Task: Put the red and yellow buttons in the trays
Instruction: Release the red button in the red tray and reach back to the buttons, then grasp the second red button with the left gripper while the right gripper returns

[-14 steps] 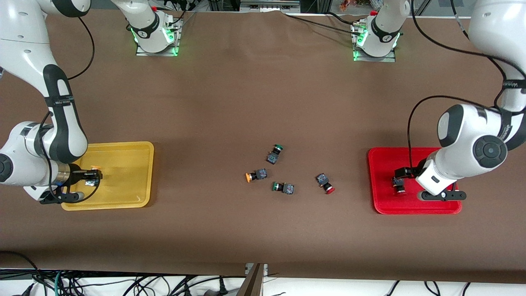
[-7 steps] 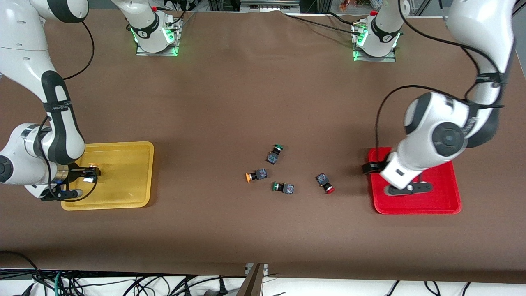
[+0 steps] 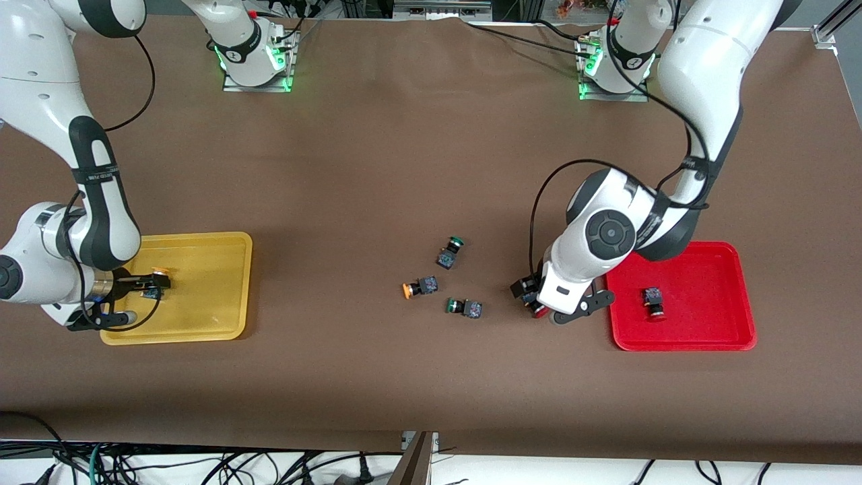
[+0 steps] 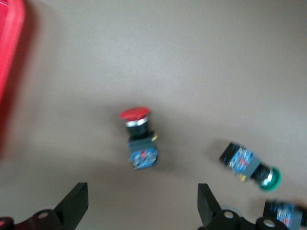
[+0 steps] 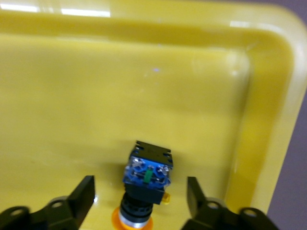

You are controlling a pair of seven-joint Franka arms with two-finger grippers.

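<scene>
Seemingly mid-job: right gripper (image 5: 139,201) fingers (image 5: 84,196) stand apart w/ a yellow-capped button (image 5: 146,184) between them, clear of both pads, resting on the glossy floor of the yellow tray (image 3: 229,246) near its rim at the right arm's end of the table. Button's body is a dark block w/ a blue face, its orange-yellow cap round.

Left gripper (image 4: 139,208) hangs w/ fingers spread wide over a red-capped button (image 4: 139,139) lying on its side on the matte brown tabletop (image 3: 404,155), just beside the red tray (image 3: 734,269); nothing touches the fingers. Cap is a flat red disc on a silver collar above a squarish dark body.

Red tray, a shallow smooth plastic rectangle w/ rounded corners and raised rim, holds one more red button (image 3: 652,300), well apart from its walls.

Mid-table lie three loose switches: a second yellow button (image 3: 419,287), plus two green-capped switches, one (image 3: 450,252) farther from the front camera, one (image 3: 465,308) nearer, all close together but not touching.
</scene>
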